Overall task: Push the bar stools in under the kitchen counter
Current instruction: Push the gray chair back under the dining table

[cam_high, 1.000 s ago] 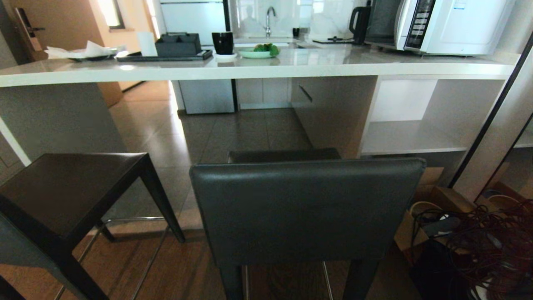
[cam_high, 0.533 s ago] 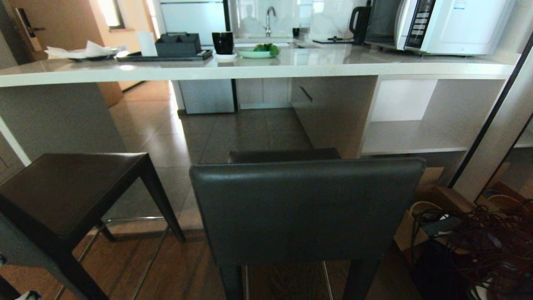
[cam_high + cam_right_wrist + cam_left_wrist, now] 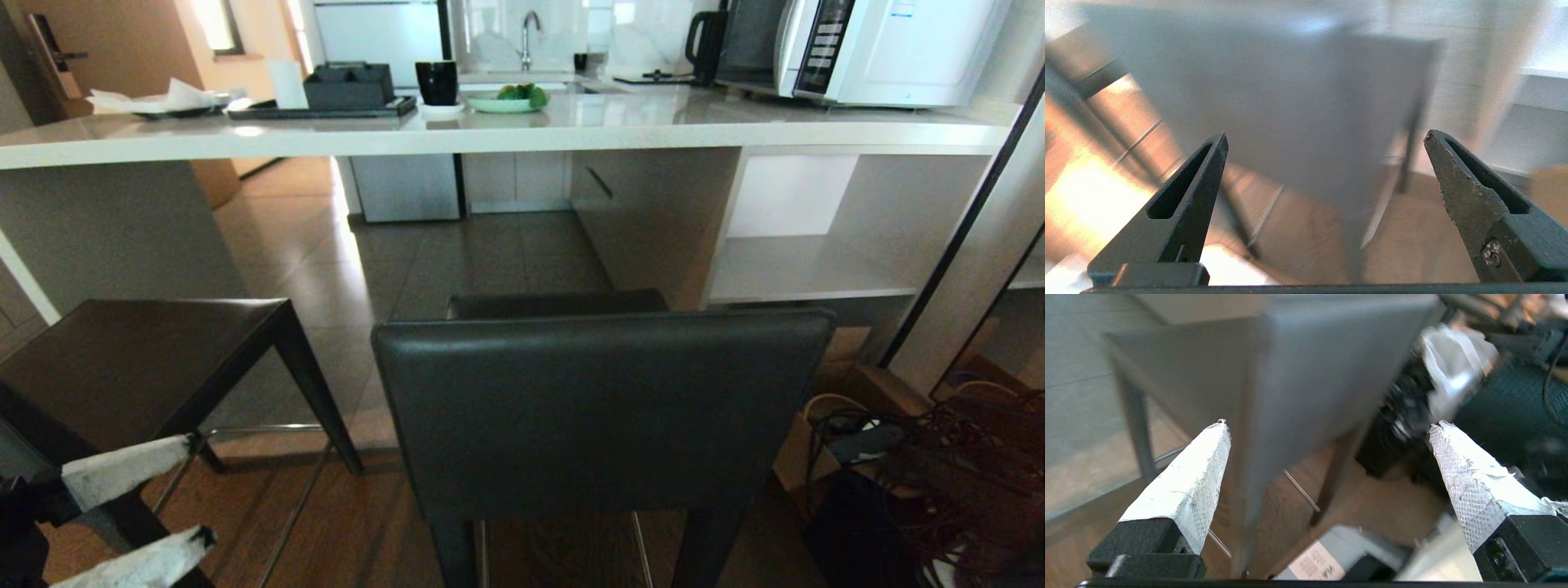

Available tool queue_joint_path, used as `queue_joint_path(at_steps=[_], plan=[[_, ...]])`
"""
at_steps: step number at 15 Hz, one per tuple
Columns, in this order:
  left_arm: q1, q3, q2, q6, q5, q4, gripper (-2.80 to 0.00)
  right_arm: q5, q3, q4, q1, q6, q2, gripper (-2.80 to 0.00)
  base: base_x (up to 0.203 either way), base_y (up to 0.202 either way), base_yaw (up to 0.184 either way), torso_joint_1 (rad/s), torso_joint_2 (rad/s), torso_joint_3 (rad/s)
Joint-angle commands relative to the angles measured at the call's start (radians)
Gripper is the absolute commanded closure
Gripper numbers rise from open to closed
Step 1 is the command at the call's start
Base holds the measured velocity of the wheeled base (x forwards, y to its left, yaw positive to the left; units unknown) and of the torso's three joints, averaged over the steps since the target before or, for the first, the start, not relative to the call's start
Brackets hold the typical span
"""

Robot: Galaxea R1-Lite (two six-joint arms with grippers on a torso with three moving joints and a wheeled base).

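The bar stools stand on the floor in front of the desk (image 3: 490, 135), not yet tucked under it. The nearer stool (image 3: 600, 408) is straight ahead with its dark grey backrest toward the camera, its seat short of the desk's edge. The second stool (image 3: 139, 367) stands to its left, also clear of the desk. The left gripper (image 3: 200, 490) shows at the lower left of the head view, its white-wrapped fingers (image 3: 1188, 486) spread wide with nothing between them, just beside the second stool's seat. The right gripper (image 3: 1325, 136) is seen only from its own wrist, jaws wide apart and empty, facing what looks like a stool backrest, though the view is blurred.
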Motion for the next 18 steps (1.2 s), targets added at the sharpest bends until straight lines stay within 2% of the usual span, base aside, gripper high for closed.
queue_joint_path(at_steps=[1, 2, 3, 4, 5, 7, 9, 11, 12, 13, 14, 16, 18], plan=[[0.205, 0.018, 0.047, -0.035, -0.178, -0.044, -2.8, 0.271, -0.007, -0.095, -0.337, 0.0, 0.163, -2.8, 0.0, 0.0, 0.0, 0.0, 0.0, 0.0], [0.304, 0.032, 0.04, -0.044, -0.341, -0.053, -2.8, 0.416, -0.007, -0.128, -0.465, 0.0, 0.191, -2.8, 0.0, 0.0, 0.0, 0.0, 0.0, 0.0], [0.401, 0.044, 0.038, -0.048, -0.502, -0.061, -2.8, 0.594, -0.002, -0.161, -0.566, 0.0, 0.216, -2.8, 0.0, 0.0, 0.0, 0.0, 0.0, 0.0], [0.474, 0.053, 0.051, -0.049, -0.62, -0.067, -2.8, 0.718, 0.008, -0.192, -0.625, 0.0, 0.231, -2.8, 0.0, 0.0, 0.0, 0.0, 0.0, 0.0], [0.503, 0.058, 0.077, -0.042, -0.675, -0.071, -2.8, 0.759, 0.015, -0.209, -0.641, 0.001, 0.229, -2.8, 0.0, 0.0, 0.0, 0.0, 0.0, 0.0], [0.505, 0.074, 0.092, -0.032, -0.682, -0.073, -2.8, 0.794, 0.046, -0.215, -0.621, 0.004, 0.202, -2.8, 0.0, 0.0, 0.0, 0.0, 0.0, 0.0], [0.491, 0.109, 0.104, 0.0, -0.686, -0.074, -2.8, 0.793, 0.086, -0.215, -0.526, 0.003, 0.199, -2.8, 0.0, 0.0, 0.0, 0.0, 0.0, 0.0], [0.401, 0.106, 0.193, 0.077, -0.678, -0.075, -2.8, 0.792, 0.1, -0.215, -0.405, 0.004, 0.218, -2.8, 0.0, 0.0, 0.0, 0.0, 0.0, 0.0], [0.357, 0.092, 0.266, 0.128, -0.641, -0.076, -2.8, 0.789, 0.094, -0.217, -0.348, 0.004, 0.253, -2.8, 0.0, 0.0, 0.0, 0.0, 0.0, 0.0], [0.301, 0.07, 0.339, 0.165, -0.577, -0.086, -2.8, 0.782, 0.078, -0.219, -0.31, 0.004, 0.301, -2.8, 0.0, 0.0, 0.0, 0.0, 0.0, 0.0], [0.251, 0.048, 0.41, 0.185, -0.518, -0.112, -2.8, 0.773, 0.059, -0.222, -0.282, 0.004, 0.346, -2.8, 0.0, 0.0, 0.0, 0.0, 0.0, 0.0], [0.181, 0.007, 0.557, 0.192, -0.431, -0.234, -2.8, 0.752, 0.002, -0.228, -0.25, 0.002, 0.443, -2.8, 0.0, 0.0, 0.0, 0.0, 0.0, 0.0], [0.116, -0.033, 0.677, 0.167, -0.33, -0.375, -2.8, 0.733, -0.047, -0.247, -0.237, 0.002, 0.53, -2.8, 0.0, 0.0, 0.0, 0.0, 0.0, 0.0]])
